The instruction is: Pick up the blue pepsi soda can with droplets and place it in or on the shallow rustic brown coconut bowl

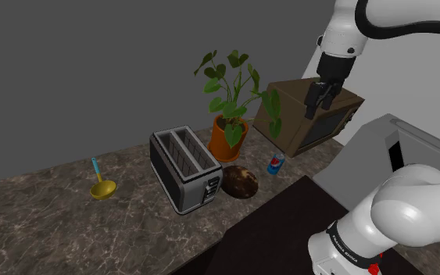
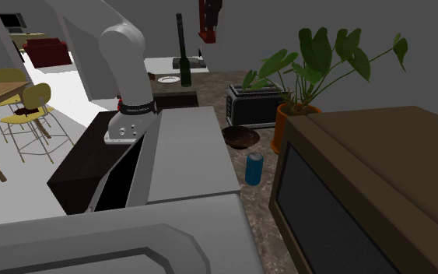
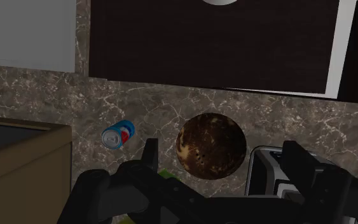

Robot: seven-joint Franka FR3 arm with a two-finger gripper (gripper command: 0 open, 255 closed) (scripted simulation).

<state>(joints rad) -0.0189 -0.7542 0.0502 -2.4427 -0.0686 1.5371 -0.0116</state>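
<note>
Brown marble counter (image 1: 69, 223): small blue upright soda can (image 1: 276, 164) beside shallow mottled-brown round bowl (image 1: 241, 181). Black gripper (image 1: 318, 109) above, jaws spread, empty. Can prob. light, stiff, slick; pinch mid-body.

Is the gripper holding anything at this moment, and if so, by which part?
Nothing is held. The gripper hangs open above the counter; the blue can stands there, untouched.

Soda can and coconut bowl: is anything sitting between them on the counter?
Nothing. The shoulder view shows only bare marbled countertop between the blue can and the brown bowl; they stand apart, and the second exterior view agrees.
</note>
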